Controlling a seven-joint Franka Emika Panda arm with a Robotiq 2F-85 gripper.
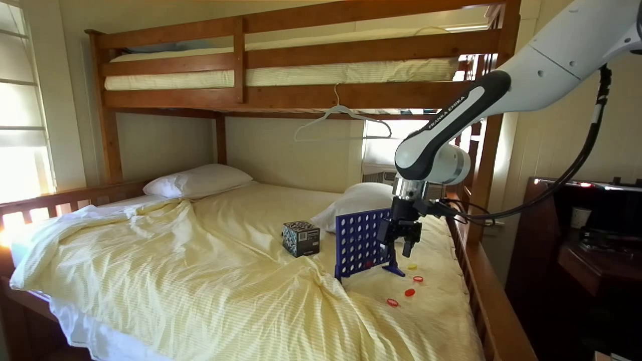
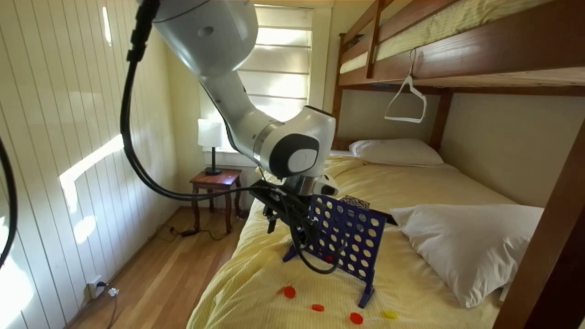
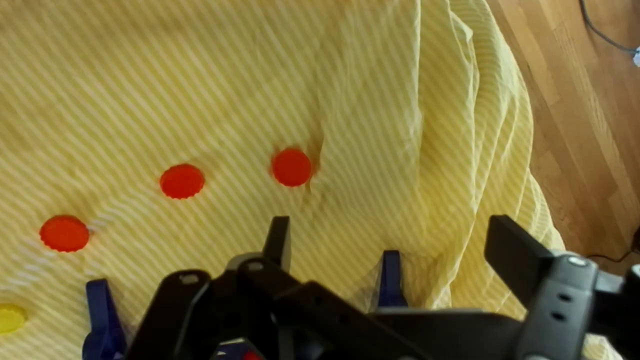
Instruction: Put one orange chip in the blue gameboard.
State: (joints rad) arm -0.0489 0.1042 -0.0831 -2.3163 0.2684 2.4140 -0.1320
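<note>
3 orange chips (image 3: 182,181) rest in a loose row on yellow striped bedding (image 3: 200,90), with 1 yellow chip (image 3: 11,319) near the row's end. Beside them the blue gameboard (image 1: 362,242) stands upright, 1 reddish chip (image 2: 329,259) low in its grid. The gripper (image 3: 392,237) hangs close to the board, its jaws spread wide, bedding showing between them. A dark patterned box (image 1: 301,238) sits on the board's other side; a white hanger (image 1: 339,109) dangles from the bunk rail (image 1: 291,95).

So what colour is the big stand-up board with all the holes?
Dark blue. The gameboard shows best in an exterior view.
</note>
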